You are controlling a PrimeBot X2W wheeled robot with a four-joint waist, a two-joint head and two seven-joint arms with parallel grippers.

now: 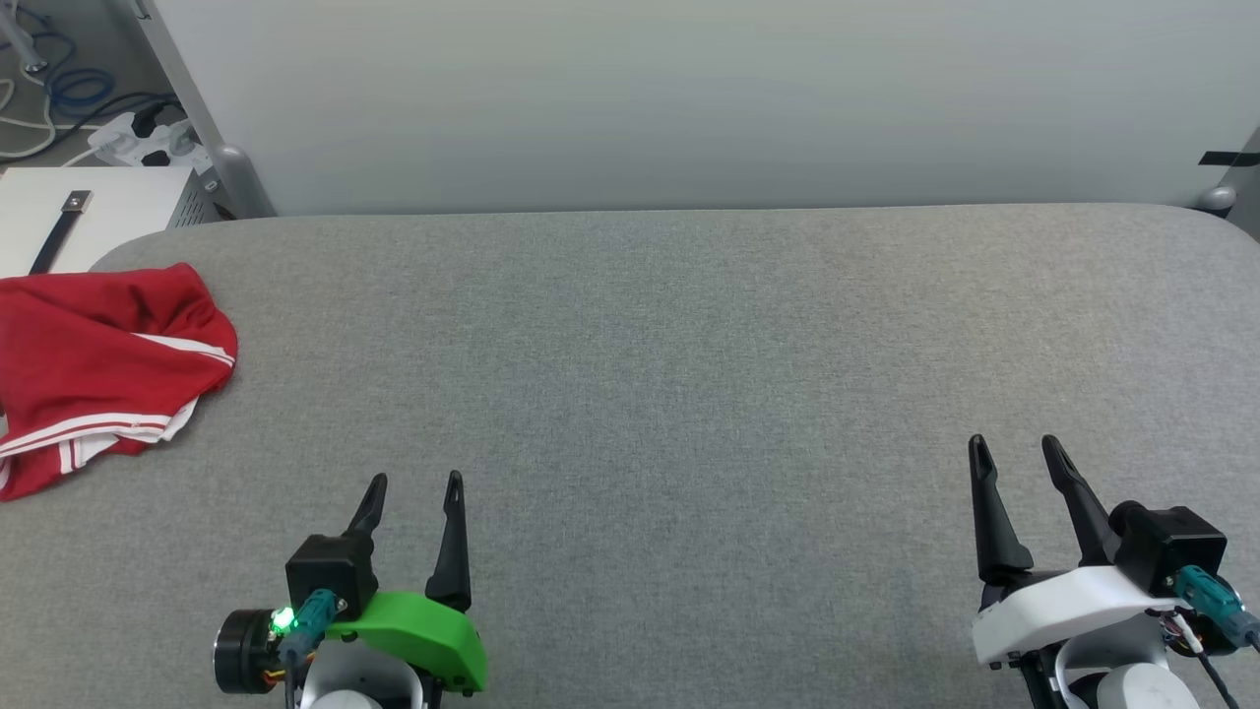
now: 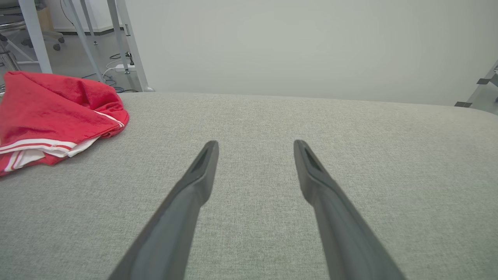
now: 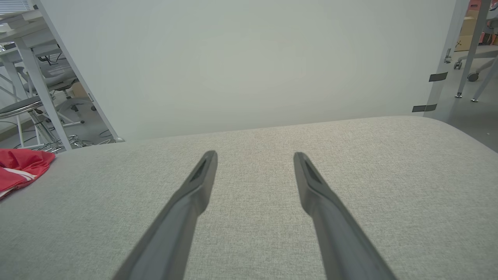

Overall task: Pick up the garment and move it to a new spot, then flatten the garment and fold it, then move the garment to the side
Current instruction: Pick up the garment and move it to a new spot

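Ahead of the jaws of the left gripper [image 1: 416,478] and the right gripper [image 1: 1013,440], the table [image 1: 689,325] gives wide room. Ahead and left of the left jaws the shirt [image 1: 98,354] sits in a heap. A wall [image 1: 689,98] stands beyond.

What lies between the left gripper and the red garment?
Bare grey table surface separates the left gripper from the garment, as the head view shows.
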